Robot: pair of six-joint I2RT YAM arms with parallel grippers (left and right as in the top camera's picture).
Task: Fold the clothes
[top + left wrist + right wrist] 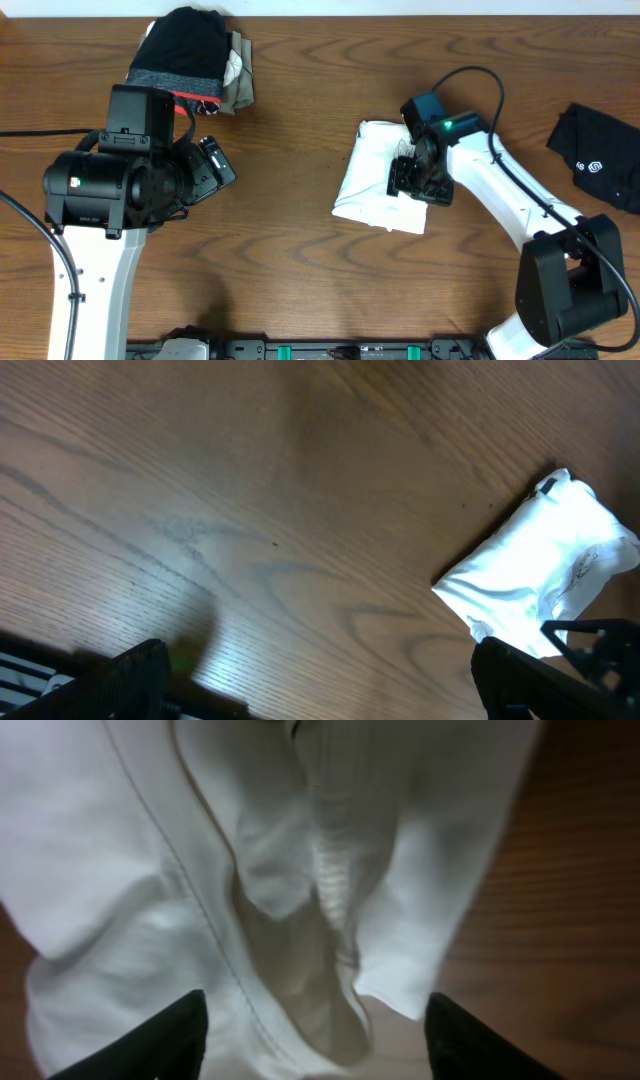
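**White shirt lies folded at mid-table**

Over the brown wooden table point(300, 280), the left gripper point(325, 675) is held with jaws wide apart. The folded, thin white shirt point(372, 185) is overhung by the right gripper point(312, 1010), jaws apart. A black logo-printed garment point(600, 155) is seen at right.

Shirt point(372, 170) white, garment point(615, 150) black with white logo point(597, 168), table point(300, 260) wood-grained brown.
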